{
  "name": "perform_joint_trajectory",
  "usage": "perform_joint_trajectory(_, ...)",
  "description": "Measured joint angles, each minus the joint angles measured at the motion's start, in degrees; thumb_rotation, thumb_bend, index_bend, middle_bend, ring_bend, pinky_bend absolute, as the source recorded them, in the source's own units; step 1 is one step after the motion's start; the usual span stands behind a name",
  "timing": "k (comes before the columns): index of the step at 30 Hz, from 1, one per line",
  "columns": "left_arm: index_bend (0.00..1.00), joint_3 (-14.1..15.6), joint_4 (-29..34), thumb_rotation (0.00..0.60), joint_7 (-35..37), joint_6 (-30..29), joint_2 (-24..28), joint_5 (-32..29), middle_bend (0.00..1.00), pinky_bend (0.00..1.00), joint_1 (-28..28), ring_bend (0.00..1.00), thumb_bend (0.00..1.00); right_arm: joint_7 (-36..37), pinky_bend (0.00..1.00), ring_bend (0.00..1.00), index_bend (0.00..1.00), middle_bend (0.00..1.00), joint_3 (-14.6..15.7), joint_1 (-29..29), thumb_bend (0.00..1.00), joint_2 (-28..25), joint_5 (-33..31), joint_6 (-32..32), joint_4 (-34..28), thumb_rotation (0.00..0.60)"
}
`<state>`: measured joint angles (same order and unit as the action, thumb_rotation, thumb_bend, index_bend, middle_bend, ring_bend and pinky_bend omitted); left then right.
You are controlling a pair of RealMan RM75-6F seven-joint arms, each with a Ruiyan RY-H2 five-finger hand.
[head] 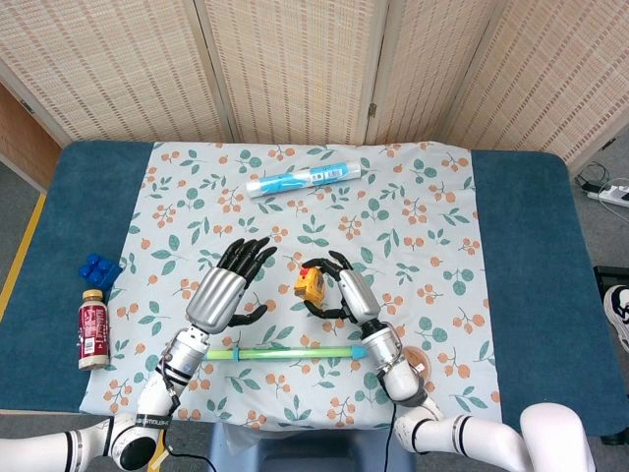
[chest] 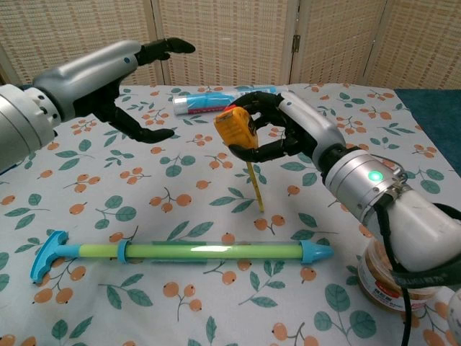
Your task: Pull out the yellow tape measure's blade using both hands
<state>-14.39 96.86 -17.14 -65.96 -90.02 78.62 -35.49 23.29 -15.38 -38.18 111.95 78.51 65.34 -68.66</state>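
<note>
My right hand (chest: 284,130) (head: 344,287) grips the yellow tape measure (chest: 236,127) (head: 311,286) and holds it raised over the middle of the floral cloth. A yellow strap (chest: 253,186) hangs down from the case to the cloth. My left hand (chest: 119,76) (head: 228,287) hovers open a little to the left of the tape measure, fingers spread and pointing toward it, not touching it. No blade shows drawn out of the case.
A green and blue tube tool (chest: 187,251) (head: 280,352) lies across the near cloth. A blue-labelled roll (chest: 227,99) (head: 305,180) lies at the back. A tub of rubber bands (chest: 395,277) stands near right. A bottle (head: 92,329) and blue object (head: 100,266) sit far left.
</note>
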Motion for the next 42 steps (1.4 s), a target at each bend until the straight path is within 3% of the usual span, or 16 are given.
perform_joint_trajectory(22,0.05,-0.51,-1.91,0.600,-0.39,0.50,-4.82,-4.00,0.06,0.00,-3.58,0.03,0.30,-0.30,0.07,0.35,0.52,0.46,0.00,-1.74,0.36,4.28,1.21,0.11,4.65,0.600)
perform_joint_trajectory(42,0.06,-0.63,-3.42,0.600,-0.37,-0.25,-6.89,-6.74,0.06,0.00,-4.72,0.03,0.30,-0.65,0.07,0.34,0.52,0.46,0.50,-2.17,0.36,5.13,1.77,-0.31,5.03,0.600)
